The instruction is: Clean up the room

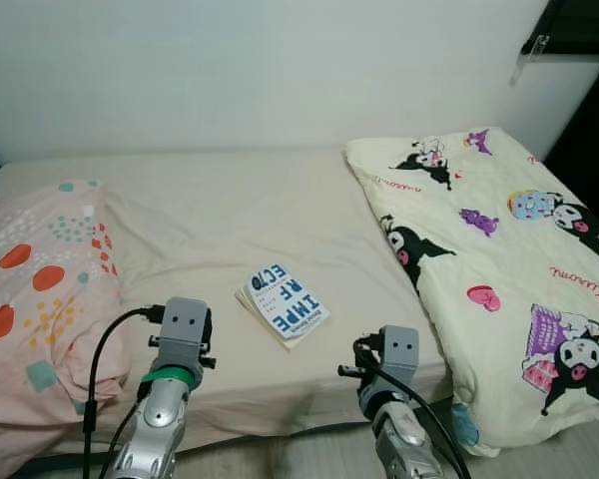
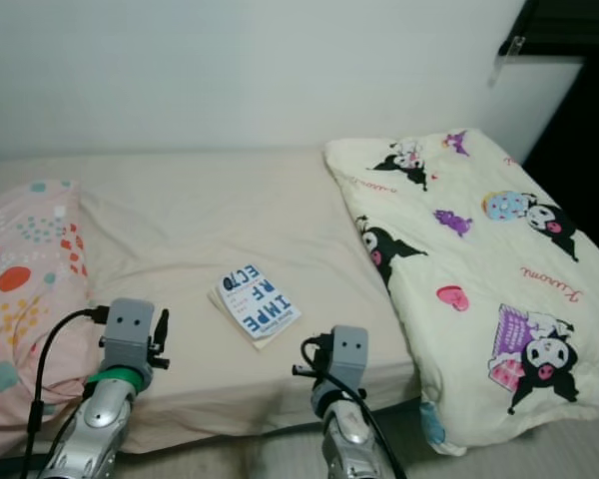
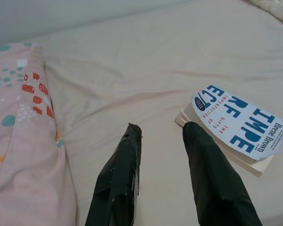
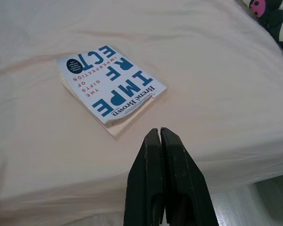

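A white paperback book (image 1: 285, 304) with blue lettering lies flat on the cream bed sheet (image 1: 230, 220), near the bed's front edge. My left gripper (image 3: 160, 129) hovers over the sheet just left of the book (image 3: 238, 125), its black fingers (image 3: 120, 174) open and holding nothing. My right gripper (image 4: 159, 133) is held low at the front edge of the bed, a short way in front of the book (image 4: 111, 82), with its fingers pressed shut and nothing between them. Both wrists (image 1: 185, 329) (image 1: 397, 349) show at the bottom of the head views.
A pink pillow or quilt (image 1: 40, 289) with coloured spots lies on the bed's left side. A cream cartoon-print duvet (image 1: 499, 259) covers the right side and hangs over the front edge. A white wall (image 1: 280, 70) stands behind the bed. A strip of floor (image 4: 254, 202) shows below the mattress.
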`<state>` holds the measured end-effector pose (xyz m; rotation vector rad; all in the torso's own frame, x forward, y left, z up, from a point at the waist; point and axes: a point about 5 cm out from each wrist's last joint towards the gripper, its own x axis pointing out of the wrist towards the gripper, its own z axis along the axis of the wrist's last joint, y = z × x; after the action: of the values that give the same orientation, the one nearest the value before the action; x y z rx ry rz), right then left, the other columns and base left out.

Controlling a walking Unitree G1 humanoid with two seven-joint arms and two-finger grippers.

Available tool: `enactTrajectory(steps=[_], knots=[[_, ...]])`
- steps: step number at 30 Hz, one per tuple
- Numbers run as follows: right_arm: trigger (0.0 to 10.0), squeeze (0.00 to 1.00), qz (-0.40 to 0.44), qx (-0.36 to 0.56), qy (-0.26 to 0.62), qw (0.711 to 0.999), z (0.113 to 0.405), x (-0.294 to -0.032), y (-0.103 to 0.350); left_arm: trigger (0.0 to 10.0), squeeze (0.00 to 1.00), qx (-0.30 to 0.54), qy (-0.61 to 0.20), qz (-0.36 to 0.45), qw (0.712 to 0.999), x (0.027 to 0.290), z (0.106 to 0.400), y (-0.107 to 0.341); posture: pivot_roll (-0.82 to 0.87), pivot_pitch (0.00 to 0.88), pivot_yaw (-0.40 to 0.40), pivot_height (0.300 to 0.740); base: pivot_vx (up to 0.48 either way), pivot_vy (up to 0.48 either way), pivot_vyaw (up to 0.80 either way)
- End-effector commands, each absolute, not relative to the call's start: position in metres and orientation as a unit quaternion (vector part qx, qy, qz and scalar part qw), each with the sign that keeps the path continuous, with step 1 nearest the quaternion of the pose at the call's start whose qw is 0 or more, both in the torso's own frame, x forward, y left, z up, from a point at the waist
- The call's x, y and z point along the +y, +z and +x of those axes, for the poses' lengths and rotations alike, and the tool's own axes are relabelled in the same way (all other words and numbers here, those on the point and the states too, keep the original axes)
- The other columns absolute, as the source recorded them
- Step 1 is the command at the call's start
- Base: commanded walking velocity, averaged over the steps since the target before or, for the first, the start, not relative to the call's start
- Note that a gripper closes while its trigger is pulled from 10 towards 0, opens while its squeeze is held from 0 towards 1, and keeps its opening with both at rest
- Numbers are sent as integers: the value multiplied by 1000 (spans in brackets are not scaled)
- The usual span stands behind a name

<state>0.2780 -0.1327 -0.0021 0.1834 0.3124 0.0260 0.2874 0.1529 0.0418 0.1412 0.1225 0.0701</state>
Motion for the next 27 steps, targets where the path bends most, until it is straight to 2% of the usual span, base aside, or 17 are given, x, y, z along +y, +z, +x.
enactTrajectory(steps=[1, 8, 27], knots=[[10000, 0, 90, 164, 24, 982, 276, -130, -5, 10000, 0, 72, 43, 60, 995, 155, 285, 38, 37, 4, 35, 740, 0, 0, 0], [10000, 0, 87, 164, 30, 982, 277, -129, -4, 10000, 0, 75, 44, 60, 994, 155, 285, 38, 40, 5, 32, 740, 0, 0, 800], [10000, 0, 87, 170, 25, 981, 277, -131, -5, 10000, 0, 89, 37, 69, 993, 154, 285, 34, 40, 6, 30, 740, 0, 0, 0]])
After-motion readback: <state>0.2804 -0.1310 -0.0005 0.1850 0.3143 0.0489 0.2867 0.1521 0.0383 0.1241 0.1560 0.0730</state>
